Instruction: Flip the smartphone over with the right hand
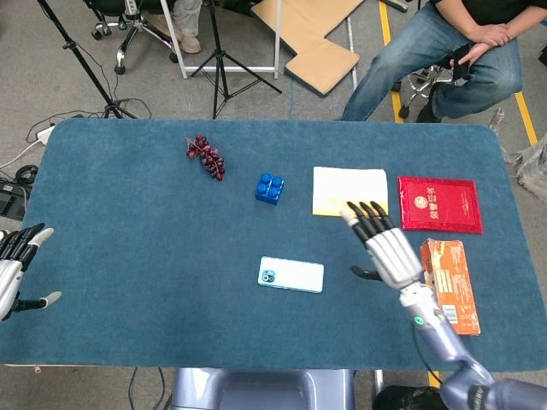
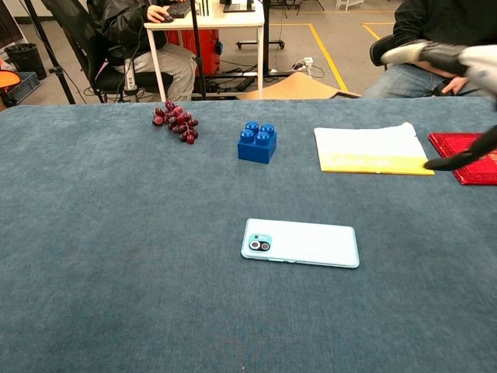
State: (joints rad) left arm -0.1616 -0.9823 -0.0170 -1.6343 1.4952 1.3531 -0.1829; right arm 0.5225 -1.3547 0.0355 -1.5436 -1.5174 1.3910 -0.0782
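smartphone (image 1: 291, 275): flat on the blue tabletop (image 1: 128, 222), camera side up, untouched
right hand (image 1: 389, 251): raised right of the phone, fingers spread, holding nothing
left hand (image 1: 15, 265): at the tabletop's left edge, fingers apart, empty

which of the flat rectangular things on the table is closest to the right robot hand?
The orange box, just right of the right robot hand. The smartphone, yellow-white booklet and red booklet lie farther off.
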